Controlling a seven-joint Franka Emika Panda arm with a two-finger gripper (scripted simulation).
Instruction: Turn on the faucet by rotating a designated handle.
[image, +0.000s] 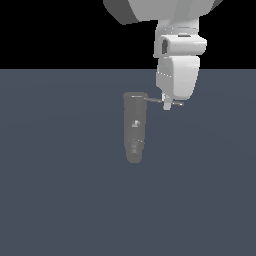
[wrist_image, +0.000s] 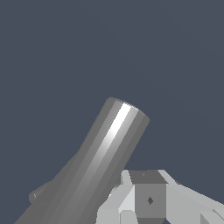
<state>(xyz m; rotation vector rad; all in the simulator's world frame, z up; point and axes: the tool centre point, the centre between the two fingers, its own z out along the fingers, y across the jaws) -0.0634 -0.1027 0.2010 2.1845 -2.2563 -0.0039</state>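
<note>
Faucet: the faucet (image: 134, 127) is standing on the dark blue-grey floor (image: 60, 190) near the middle of the exterior view, its flat-topped end up and its rounded tapering end nearer the camera.
Handle: the handle (image: 154, 100), a thin grey rod, is projecting from the flat-topped end toward the exterior view's right.
Gripper: the gripper (image: 168, 105) is hanging from the white arm (image: 177, 55) above and is meeting the rod partway along it.
Jaws: I cannot tell how far they are spreading, or whether they are clasping the rod.
Wrist view: the faucet's grey cylinder (wrist_image: 100, 166) is crossing the lower left of the frame beside a pale finger (wrist_image: 148, 199).
</note>
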